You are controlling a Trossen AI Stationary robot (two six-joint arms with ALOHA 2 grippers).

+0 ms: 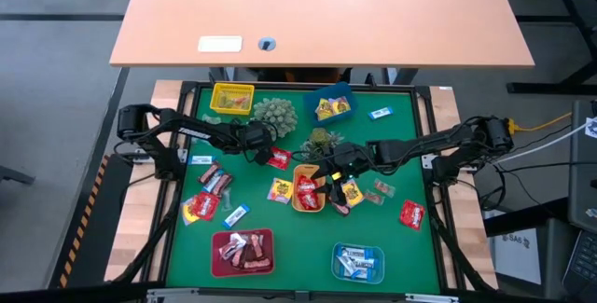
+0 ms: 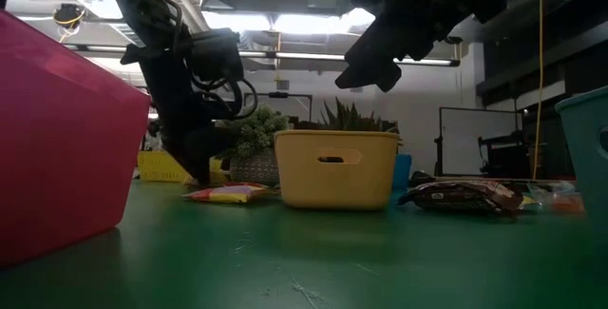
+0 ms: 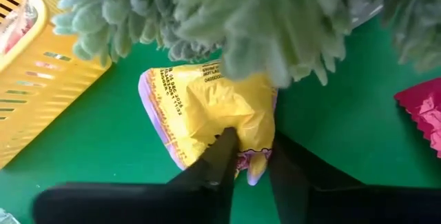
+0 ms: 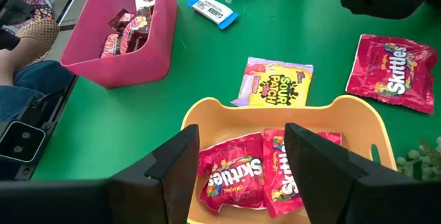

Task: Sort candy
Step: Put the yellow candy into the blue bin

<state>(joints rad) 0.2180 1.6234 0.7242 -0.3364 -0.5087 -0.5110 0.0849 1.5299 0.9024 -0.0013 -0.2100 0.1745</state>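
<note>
Green felt under everything, workshop lights and racks glowing beyond the table edge in the low view. I've got the left gripper [image 3: 249,156] down just beside the spiky grey-green ball [image 1: 273,114], fingers pinching the near edge of a yellow candy packet [image 3: 210,110] that lies flat, half tucked under the ball's fronds. That looks like a grip on the wrapper only, so I'd lift straight up and slowly, letting the packet slide clear of the fronds before I carry it, and I'd watch it doesn't peel out of the fingertips, since the hold is on a thin corner. The yellow slatted tray [image 1: 231,98] is near, but I judge the blue tray is where it belongs.

The packet is glossy yellow with a pale purple border and small dark print along one side, crinkled where the fingers bite.

My right gripper [image 4: 242,156] hangs with its fingers part open and empty over the orange tray [image 4: 207,117], where two red Skittles bags [image 4: 231,176] lie flat. More candy is scattered on the felt: a yellow Sour Patch packet [image 4: 275,83], another red bag [image 4: 386,62], a small blue-white bar [image 4: 212,9]
</note>
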